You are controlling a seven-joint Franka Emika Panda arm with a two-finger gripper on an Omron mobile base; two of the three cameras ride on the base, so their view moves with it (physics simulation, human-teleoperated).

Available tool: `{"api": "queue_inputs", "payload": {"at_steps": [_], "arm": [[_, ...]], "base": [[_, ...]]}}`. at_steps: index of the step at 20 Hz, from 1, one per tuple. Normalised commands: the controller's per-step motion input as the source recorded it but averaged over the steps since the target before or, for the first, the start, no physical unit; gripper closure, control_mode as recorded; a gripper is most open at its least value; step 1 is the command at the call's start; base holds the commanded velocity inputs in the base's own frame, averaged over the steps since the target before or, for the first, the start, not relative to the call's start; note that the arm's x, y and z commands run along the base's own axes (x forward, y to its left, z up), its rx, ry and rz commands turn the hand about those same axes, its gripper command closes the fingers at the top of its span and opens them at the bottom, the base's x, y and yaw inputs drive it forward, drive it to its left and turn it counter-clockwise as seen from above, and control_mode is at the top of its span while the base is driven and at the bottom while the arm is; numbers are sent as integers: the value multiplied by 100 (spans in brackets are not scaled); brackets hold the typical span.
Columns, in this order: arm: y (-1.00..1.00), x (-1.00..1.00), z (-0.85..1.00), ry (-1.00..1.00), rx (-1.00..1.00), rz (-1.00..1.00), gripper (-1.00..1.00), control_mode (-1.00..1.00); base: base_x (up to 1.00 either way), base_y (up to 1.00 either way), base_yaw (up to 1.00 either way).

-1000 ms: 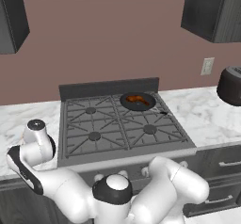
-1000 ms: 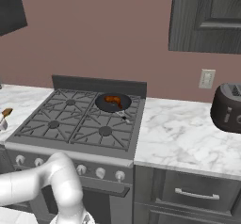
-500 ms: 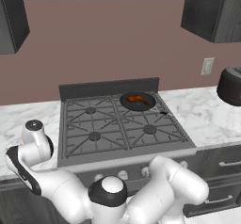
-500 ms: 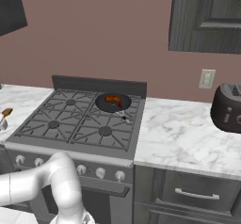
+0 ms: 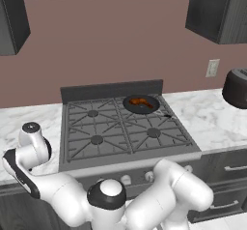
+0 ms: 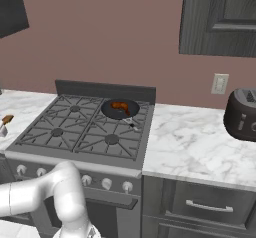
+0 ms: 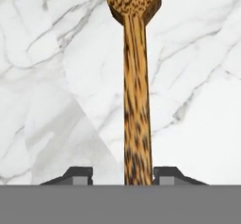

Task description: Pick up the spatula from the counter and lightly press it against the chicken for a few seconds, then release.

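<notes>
Through the hand view I look straight down on a wooden spatula (image 7: 136, 77) lying flat on the white marble counter (image 7: 197, 77). Its broad rounded blade is at the top of that view, and the long handle runs straight down to the gripper (image 7: 123, 175). The two dark fingertips (image 7: 77, 173) stand one on each side of the handle's end. The tip on the view's right is just beside the wood, while bare counter shows between the other tip and the handle. So the jaws straddle the handle but are not clenched on it, and the spatula rests on the counter.

In the left base view the white arm bends out to the left, and its hand hangs over the strip of counter left of the stove (image 5: 120, 132). In the right base view the brown end of the spatula shows at the far left edge, on that same strip.

A dark pan (image 5: 153, 109) sits on the stove's back right burner with the orange-brown chicken (image 5: 140, 101) in it, well apart from the spatula. A dark toaster (image 6: 242, 114) stands on the counter to the right of the stove.
</notes>
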Motion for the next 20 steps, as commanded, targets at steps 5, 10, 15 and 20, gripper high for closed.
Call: {"api": "queue_inputs", "payload": {"at_steps": [5,10,15,20], "arm": [[-5,0,-30,0,0,0,100,-100],[-1,0,-27,1,0,0,100,-100],[-12,-12,6,-3,0,0,100,-100],[-39,-24,45,-9,1,0,100,-100]], "base": [[0,0,0],[0,0,0],[0,0,0],[0,0,0]]}}
